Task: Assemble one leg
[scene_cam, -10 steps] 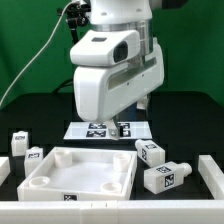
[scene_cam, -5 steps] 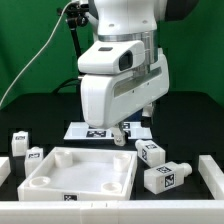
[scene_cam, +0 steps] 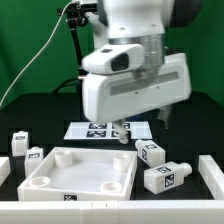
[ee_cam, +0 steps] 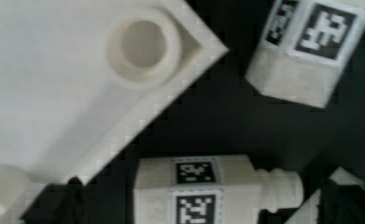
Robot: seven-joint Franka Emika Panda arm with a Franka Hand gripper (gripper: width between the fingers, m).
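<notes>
A white squarish leg (ee_cam: 205, 188) with black-and-white tags is shown lying on its side on the black tabletop (ee_cam: 214, 115), a round peg (ee_cam: 278, 186) at one end, close to a holed corner of the white tray-shaped piece (ee_cam: 72, 90). A second leg (ee_cam: 317, 45) lies near it. In the exterior view both are found at lower right of the frame, beside the tray, and two more legs (scene_cam: 20, 141) are set at lower left. The arm (scene_cam: 135, 80) is held above the marker board (scene_cam: 100, 130) at centre. The jaws are wide open. The step in hand is judged to be the reach for a leg: the jaws should be kept wider than the post, squared across its flat faces and lowered at its middle, clear of peg and tray rim, so nothing is nudged
</notes>
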